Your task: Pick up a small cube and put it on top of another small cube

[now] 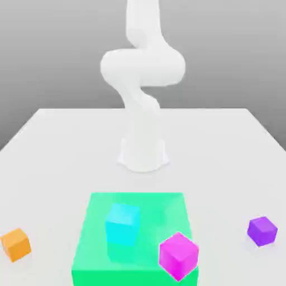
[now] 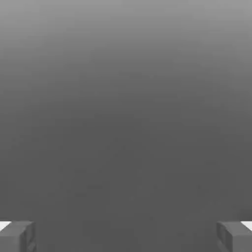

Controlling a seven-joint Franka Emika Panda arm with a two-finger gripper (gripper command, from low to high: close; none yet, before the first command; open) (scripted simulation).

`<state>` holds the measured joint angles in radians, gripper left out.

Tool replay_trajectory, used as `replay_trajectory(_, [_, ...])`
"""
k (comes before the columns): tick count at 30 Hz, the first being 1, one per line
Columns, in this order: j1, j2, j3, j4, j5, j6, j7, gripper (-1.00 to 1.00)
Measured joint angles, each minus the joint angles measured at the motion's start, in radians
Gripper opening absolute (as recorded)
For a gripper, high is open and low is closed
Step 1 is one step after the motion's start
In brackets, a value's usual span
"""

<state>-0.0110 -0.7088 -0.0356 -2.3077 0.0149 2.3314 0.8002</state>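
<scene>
Gripper (image 2: 126, 236) released, jaws wide apart, nothing between them; cyan cube (image 1: 122, 223) and magenta cube (image 1: 178, 255) rest on green block (image 1: 100, 262).

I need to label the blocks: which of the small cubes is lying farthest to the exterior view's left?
The orange cube. It sits alone on the white table, left of the green block; the purple cube is far right.

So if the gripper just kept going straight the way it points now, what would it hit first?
Nothing that shows: past the open gripper the hand view holds only plain grey, with no cube or table ahead. Depth there is unreadable, so this is tentative.
</scene>
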Motion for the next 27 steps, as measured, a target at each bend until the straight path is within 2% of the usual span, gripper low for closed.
replay_trajectory(16, [-0.095, 0.586, -0.218, -0.049, 0.138, 0.201, -0.030, 0.00])
replay_trajectory(27, [-0.238, 0.982, -0.290, -0.083, 0.222, 0.339, -0.043, 0.00])
